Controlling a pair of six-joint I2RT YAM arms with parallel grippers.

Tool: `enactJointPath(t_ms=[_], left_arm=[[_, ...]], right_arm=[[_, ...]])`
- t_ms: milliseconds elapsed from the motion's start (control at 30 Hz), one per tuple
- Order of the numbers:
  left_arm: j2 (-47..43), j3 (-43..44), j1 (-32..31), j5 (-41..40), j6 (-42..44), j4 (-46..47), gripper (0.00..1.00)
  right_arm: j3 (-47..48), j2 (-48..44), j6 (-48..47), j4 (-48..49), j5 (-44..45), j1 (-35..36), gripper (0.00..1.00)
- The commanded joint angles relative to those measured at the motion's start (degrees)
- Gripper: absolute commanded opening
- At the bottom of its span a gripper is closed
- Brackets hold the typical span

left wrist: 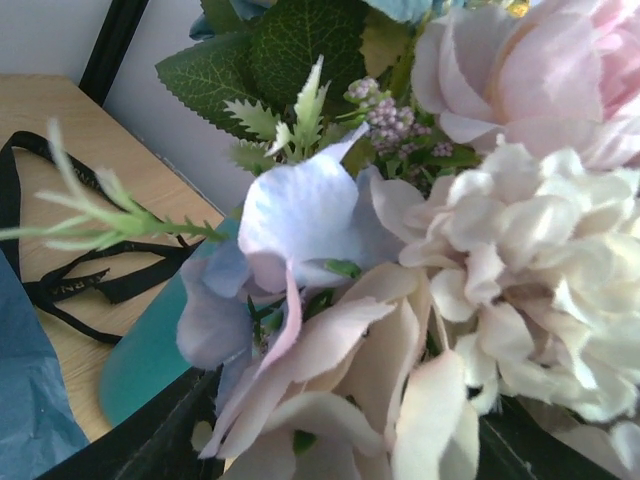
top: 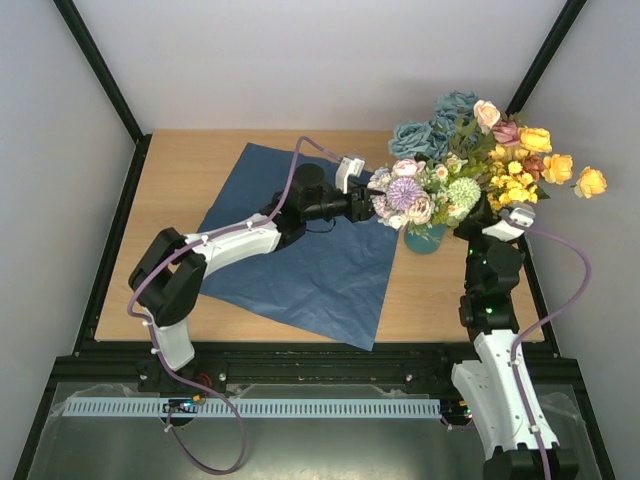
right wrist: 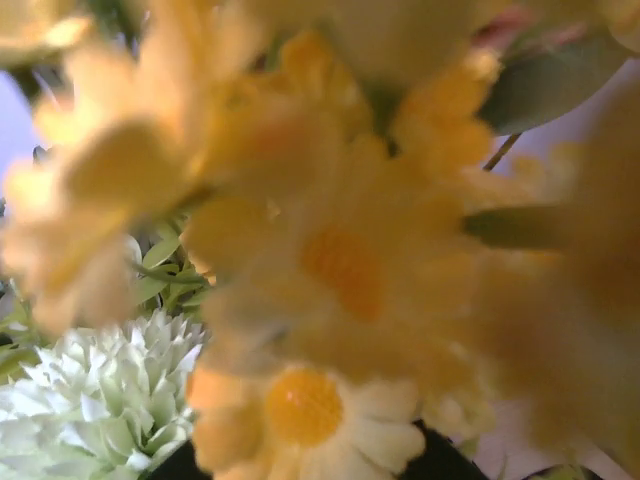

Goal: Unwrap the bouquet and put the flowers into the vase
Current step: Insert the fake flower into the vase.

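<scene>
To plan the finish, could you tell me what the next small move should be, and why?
Probably ease the right tool straight back from the yellow blooms: the flowers appear to stand in the teal vase already, and the blue paper lies spread flat.

The paper sheet (top: 310,265) lies spread flat on the table (top: 190,170), left of centre. The vase (top: 425,240) stands on the bare tabletop just beside the sheet's right edge. The flowers (top: 470,170) stand in it, spreading above, behind and to the right of it. The ribbon (left wrist: 70,285) lies on the table near the vase, beside the sheet. The left gripper (top: 375,205) is over the sheet, at the flowers' left side. The right gripper (top: 490,215) is at their near right side.
</scene>
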Motion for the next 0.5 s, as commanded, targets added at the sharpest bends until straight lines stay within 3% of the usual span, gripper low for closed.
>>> enactJointPath(t_ms=[0,133,467], left_arm=[[0.7,2.1,-0.6,-0.4,0.0,1.7,0.51],[0.8,2.2,-0.8,-0.6,0.1,1.3,0.51],[0.6,2.2,-0.8,-0.9,0.4,0.9,0.51]], right_arm=[[2.8,-3.1,0.8,-7.2,2.0,0.1,0.26],[3.1,-5.7,1.8,-8.0,5.4,0.1,0.40],[3.7,-13.0,2.2,-6.2,7.5,0.1,0.51]])
